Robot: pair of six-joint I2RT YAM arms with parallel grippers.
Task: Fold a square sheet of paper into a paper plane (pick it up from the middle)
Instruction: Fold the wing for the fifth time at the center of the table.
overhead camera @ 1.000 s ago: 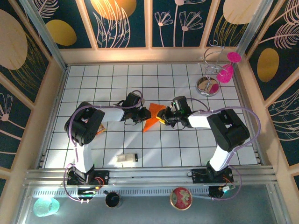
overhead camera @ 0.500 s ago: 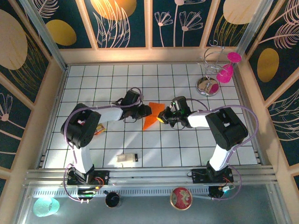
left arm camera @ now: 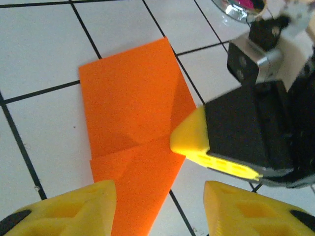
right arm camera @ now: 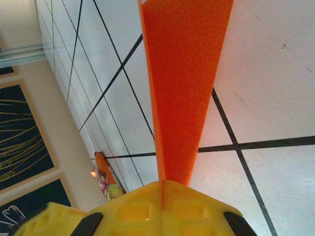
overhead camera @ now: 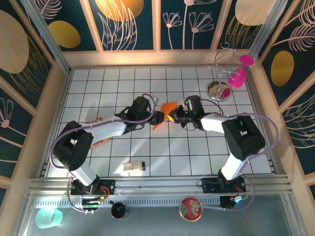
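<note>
The square sheet of paper (overhead camera: 165, 112) is bright orange and folded smaller, with creases and a pointed end; it sits at mid-table. My right gripper (overhead camera: 173, 116) is shut on its right edge, so the paper (right arm camera: 184, 73) runs away from the closed yellow fingertips (right arm camera: 162, 196). My left gripper (overhead camera: 157, 118) is just left of it, open. In the left wrist view the paper (left arm camera: 133, 108) lies below and ahead of my left gripper (left arm camera: 157, 211), its narrow end beside the left finger, and the right arm's yellow finger (left arm camera: 194, 137) presses on the paper's edge.
A wire stand with pink pieces (overhead camera: 225, 78) stands at the back right. A small beige block (overhead camera: 133, 167) lies near the front edge. A multicoloured wrapper (right arm camera: 109, 187) lies to the left by the wall. A red disc (overhead camera: 190, 208) sits on the front ledge.
My left arm has reached further right and its jaws have opened. My right gripper has shut on the paper, which now sits slightly further back and looks narrower.
</note>
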